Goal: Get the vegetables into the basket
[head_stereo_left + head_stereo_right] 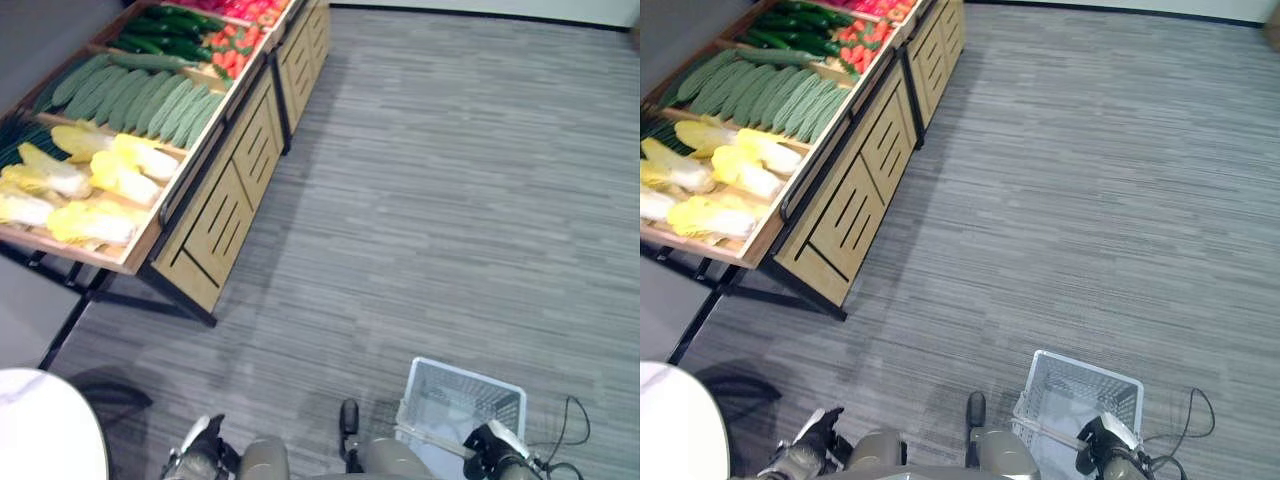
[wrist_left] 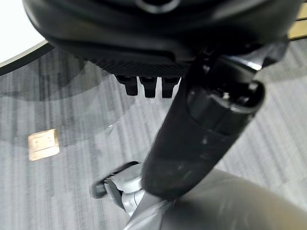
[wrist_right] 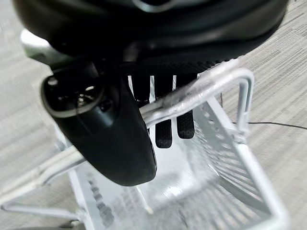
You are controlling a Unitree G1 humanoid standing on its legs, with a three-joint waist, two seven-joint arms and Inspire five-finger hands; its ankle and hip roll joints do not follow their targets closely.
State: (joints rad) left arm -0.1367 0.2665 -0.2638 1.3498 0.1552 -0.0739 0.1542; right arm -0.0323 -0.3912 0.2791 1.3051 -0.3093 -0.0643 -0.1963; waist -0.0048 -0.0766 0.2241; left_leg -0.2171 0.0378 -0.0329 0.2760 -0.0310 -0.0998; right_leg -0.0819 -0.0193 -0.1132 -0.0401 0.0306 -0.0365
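Left eye view: nearest, at the bottom edge, the right hand (image 1: 492, 447) grips the handle of the light grey plastic basket (image 1: 480, 388), which hangs empty at the near right above the grey floor (image 1: 450, 200). The left hand (image 1: 205, 440) shows at the near left, beside a white round table (image 1: 40, 430). The vegetables lie on a wooden stall (image 1: 215, 215) at the far left: yellow cabbages (image 1: 110, 175) nearest, then pale green cucumbers (image 1: 140, 98), with dark green and red produce beyond.

Right eye view: the same layout; stall and basket stand well apart.

Left wrist view: the left hand's fingers (image 2: 148, 86) are open and hold nothing.

Right wrist view: the right hand's fingers (image 3: 165, 132) hook round the basket handle (image 3: 192, 93), the thumb closing the grip.

Judged step: the carry toward the stall, no vegetable yet picked. The next move calls for approaching the stall, then reaching with the free left hand.
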